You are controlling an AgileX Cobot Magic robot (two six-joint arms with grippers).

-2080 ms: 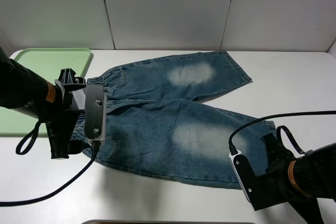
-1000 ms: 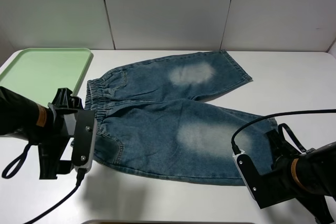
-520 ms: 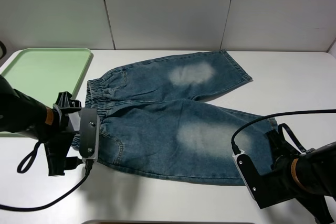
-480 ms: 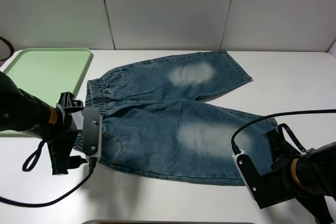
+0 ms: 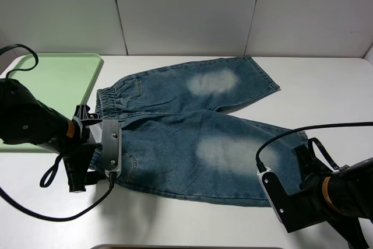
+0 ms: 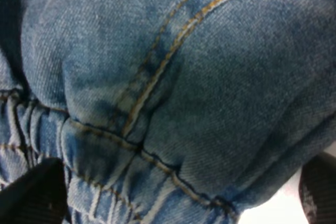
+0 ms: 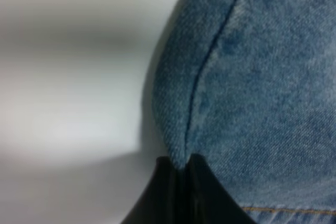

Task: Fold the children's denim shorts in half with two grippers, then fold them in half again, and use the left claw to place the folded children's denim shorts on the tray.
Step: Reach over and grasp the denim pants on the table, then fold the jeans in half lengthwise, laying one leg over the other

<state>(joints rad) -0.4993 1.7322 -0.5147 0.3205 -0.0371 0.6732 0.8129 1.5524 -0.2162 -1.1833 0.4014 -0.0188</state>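
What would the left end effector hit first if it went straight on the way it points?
Probably the denim shorts: their waistband corner lies between the open fingers of the left end effector.

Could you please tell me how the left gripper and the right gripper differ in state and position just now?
The left gripper has jaws wide apart astride the waistband corner of the children's denim shorts; the right gripper has jaws pinched shut on a leg hem. The left gripper sits at the end beside the tray; the right gripper at the opposite end. Both are alike black claws at the shorts' near edge.
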